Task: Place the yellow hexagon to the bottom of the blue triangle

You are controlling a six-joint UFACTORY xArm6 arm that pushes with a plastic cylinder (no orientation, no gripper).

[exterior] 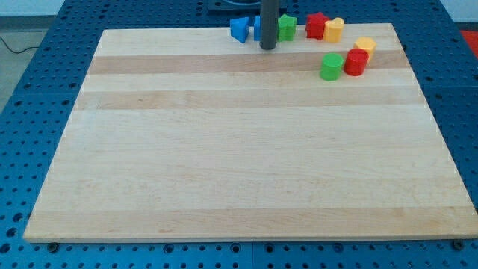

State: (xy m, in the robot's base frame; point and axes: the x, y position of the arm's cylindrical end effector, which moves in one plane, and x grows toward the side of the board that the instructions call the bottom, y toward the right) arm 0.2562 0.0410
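1. The surface (239, 149) is pale wood, banded in lighter and slightly darker strips running across the view.
2. Around it lies a blue base (45, 90) patterned with rows of small dark holes.
3. The rod is dark grey down to my tip (268, 48).
4. Blocks: a blue triangle (239, 29), another blue block (257, 28) half hidden, a green one (287, 27), a red one (316, 25), a yellow one (334, 29), a yellow hexagon (365, 46), a red one (355, 62), a green cylinder (331, 66).

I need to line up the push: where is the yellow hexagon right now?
The yellow hexagon sits near the board's top right corner, touching the upper right of a red block, with a green block further left.
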